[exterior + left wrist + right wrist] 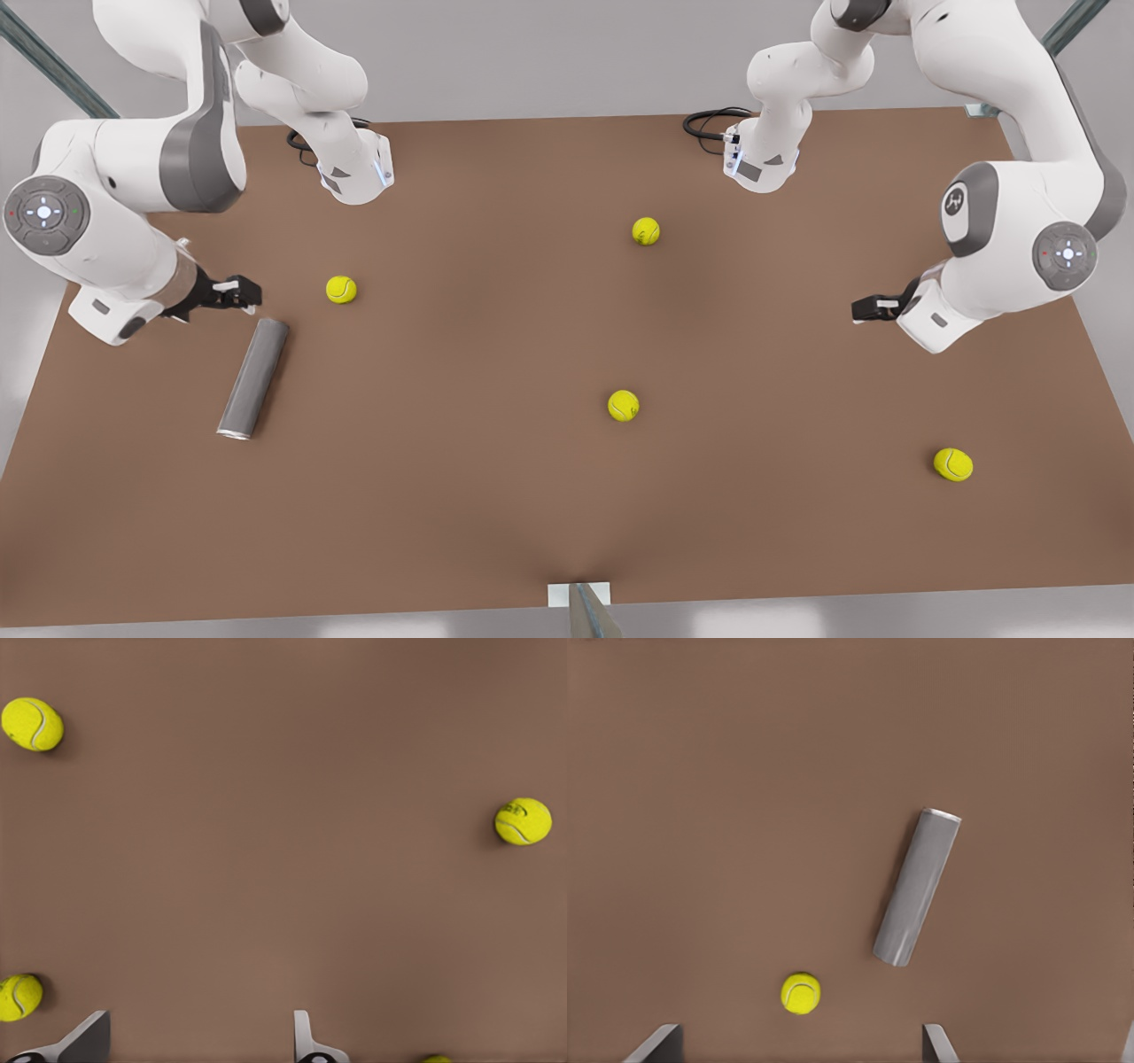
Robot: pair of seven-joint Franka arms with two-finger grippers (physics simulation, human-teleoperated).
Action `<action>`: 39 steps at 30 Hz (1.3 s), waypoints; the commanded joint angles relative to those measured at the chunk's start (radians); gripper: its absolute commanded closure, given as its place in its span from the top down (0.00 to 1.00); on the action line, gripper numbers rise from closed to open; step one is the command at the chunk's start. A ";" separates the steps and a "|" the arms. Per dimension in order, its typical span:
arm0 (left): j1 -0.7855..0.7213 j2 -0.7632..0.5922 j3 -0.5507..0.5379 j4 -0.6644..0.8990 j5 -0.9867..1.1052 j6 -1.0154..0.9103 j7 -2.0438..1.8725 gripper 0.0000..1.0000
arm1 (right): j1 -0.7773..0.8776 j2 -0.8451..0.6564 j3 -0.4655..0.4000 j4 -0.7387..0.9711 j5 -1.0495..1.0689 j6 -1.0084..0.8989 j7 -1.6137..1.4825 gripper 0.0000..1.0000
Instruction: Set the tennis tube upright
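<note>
The tennis tube (254, 378) is a slim grey cylinder lying flat on the brown table (496, 496) at the front view's left. Its silvery rim points toward the table's near edge. In the right wrist view the tennis tube (917, 888) lies slanted, with a yellow ball (801, 993) close to its plain end. My right gripper (239, 292) hovers just past that plain end without touching it, and my right gripper (799, 1034) is open and empty. At the front view's right, my left gripper (864, 308) waits. Nothing sits between the spread fingers of my left gripper (199, 1025).
Several yellow tennis balls lie scattered: one (341, 289) near the tube, one (646, 231) at the back middle, one (623, 405) in the centre, one (953, 464) at the front right. The arm bases (354, 173) stand along the far edge.
</note>
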 commanded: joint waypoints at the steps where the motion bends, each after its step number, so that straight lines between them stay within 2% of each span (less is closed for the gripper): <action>1: 0.005 0.005 0.000 0.000 0.006 0.000 0.072 1.00 | -0.006 -0.005 0.001 0.000 0.000 -0.005 -0.046 1.00; 3: 0.005 0.011 0.000 0.000 0.008 0.005 0.075 1.00 | -0.028 0.011 -0.010 -0.014 -0.032 0.004 -0.127 1.00; 9: -0.009 0.008 -0.003 0.003 0.015 -0.024 0.028 1.00 | -0.223 0.294 -0.017 -0.037 -0.061 0.276 -0.118 1.00; 13: -0.013 0.011 -0.003 0.006 0.021 -0.021 0.026 1.00 | -0.261 0.351 -0.017 -0.112 0.000 0.454 -0.115 1.00; 17: -0.013 0.011 -0.005 0.003 0.026 -0.026 0.028 1.00 | -0.315 0.339 -0.016 -0.259 0.029 0.608 -0.118 1.00; 19: -0.015 0.013 -0.005 0.003 0.040 -0.023 0.028 1.00 | -0.318 0.270 -0.017 -0.433 0.029 0.780 -0.118 1.00; 22: -0.013 0.010 -0.005 0.005 0.040 -0.029 0.028 1.00 | -0.329 0.265 -0.017 -0.568 0.031 0.975 -0.115 1.00; 25: -0.013 0.007 -0.025 0.005 0.040 -0.038 0.026 1.00 | -0.333 0.271 -0.017 -0.641 0.040 1.051 -0.113 1.00; 39: -0.002 0.030 -0.025 0.000 0.067 -0.069 0.022 1.00 | -0.359 0.331 -0.019 -0.723 0.051 1.106 -0.113 1.00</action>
